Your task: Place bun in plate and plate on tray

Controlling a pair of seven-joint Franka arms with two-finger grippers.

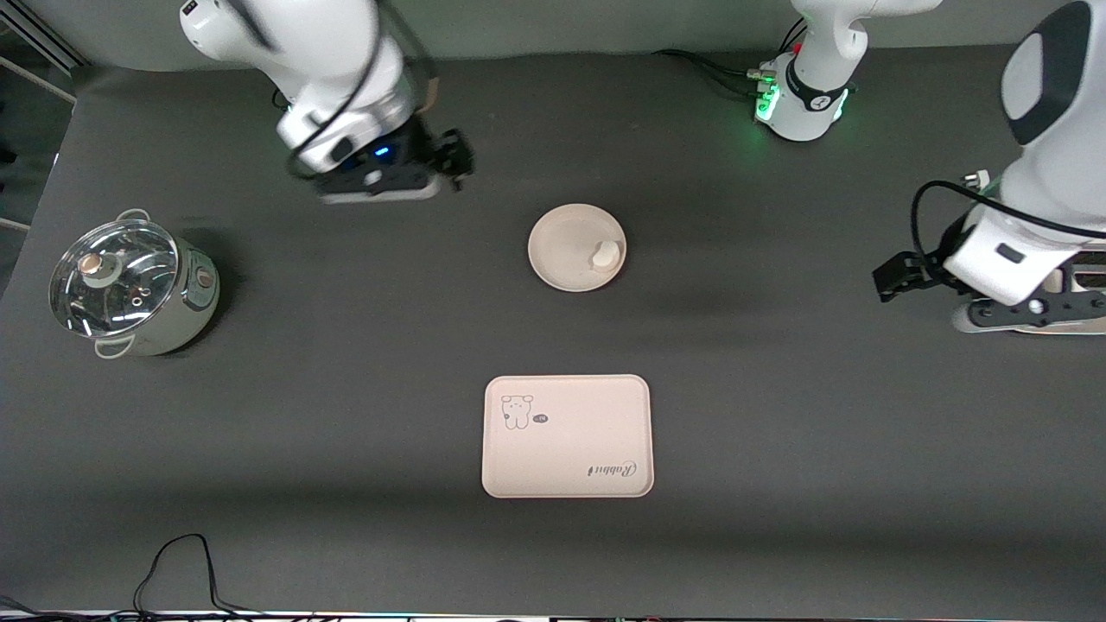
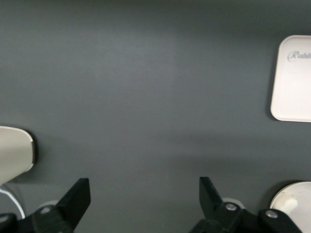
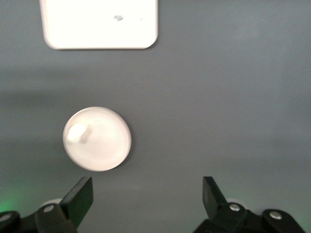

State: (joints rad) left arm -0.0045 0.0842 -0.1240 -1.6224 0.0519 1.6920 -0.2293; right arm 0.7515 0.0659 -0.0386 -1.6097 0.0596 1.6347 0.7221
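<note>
Cream tray (image 2: 294,80) cut off, plate (image 2: 297,206) half hidden.

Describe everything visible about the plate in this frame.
The plate is a round, shallow, cream-beige dish with a raised rim, plain and unmarked, with a matte look. It sits flat on the dark table, mid-table, farther from the front camera than the tray and apart from it. The small off-white bun lies inside it, near the rim toward the left arm's end. Neither tool touches it.

Dark grey matte table (image 1: 778,415) under even light, perhaps a metal frame (image 1: 34,39) at its corner.
</note>
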